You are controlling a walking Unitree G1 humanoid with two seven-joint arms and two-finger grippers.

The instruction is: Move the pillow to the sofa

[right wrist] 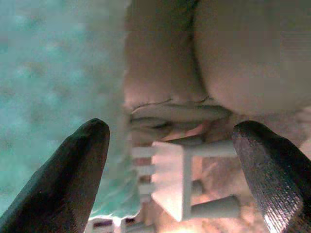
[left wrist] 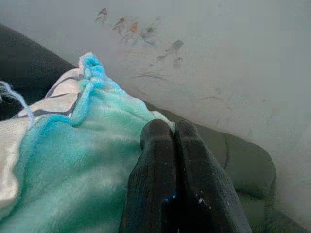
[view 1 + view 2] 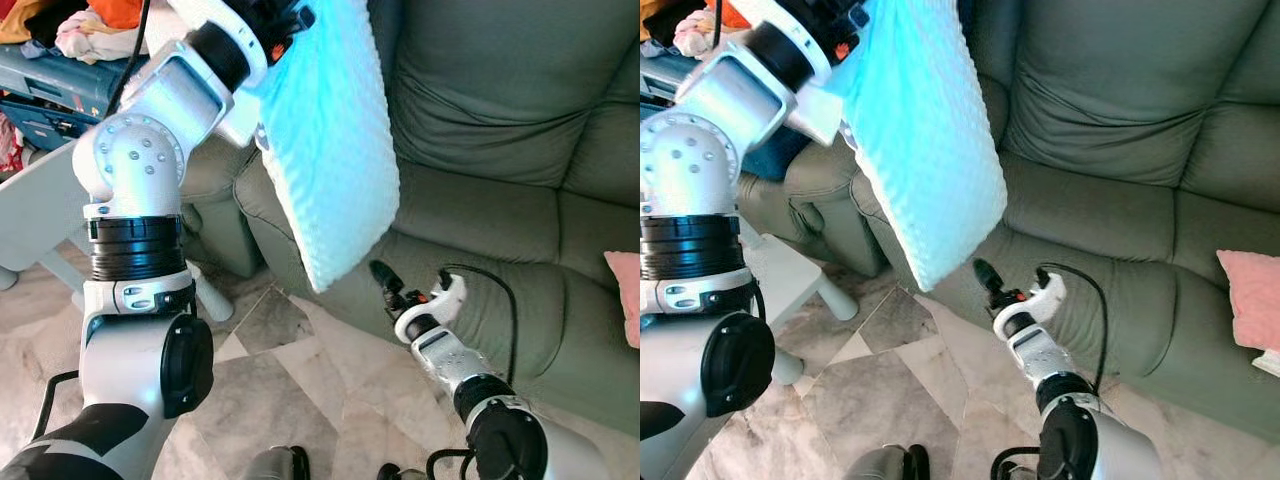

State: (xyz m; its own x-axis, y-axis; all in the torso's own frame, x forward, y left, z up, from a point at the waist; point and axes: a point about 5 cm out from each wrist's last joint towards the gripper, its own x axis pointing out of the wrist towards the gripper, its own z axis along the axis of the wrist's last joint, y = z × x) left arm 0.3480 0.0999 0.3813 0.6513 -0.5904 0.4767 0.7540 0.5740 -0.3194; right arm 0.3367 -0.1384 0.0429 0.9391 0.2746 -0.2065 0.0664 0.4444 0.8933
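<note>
The turquoise pillow is held high by the left gripper, fingers pinched tight on its top edge. It hangs long axis down, lower corner pointed at the front of the green sofa, over the seat's edge beside the armrest. The right gripper is raised just to the right of that corner, fingers spread wide, nothing between them. A pink cushion lies on the seat far right. A white stool stands on the marble floor by the armrest.

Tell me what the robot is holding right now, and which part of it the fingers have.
The left gripper is shut on the turquoise pillow, pinching its top edge so it hangs over the sofa. The right gripper is open and holds nothing.
</note>
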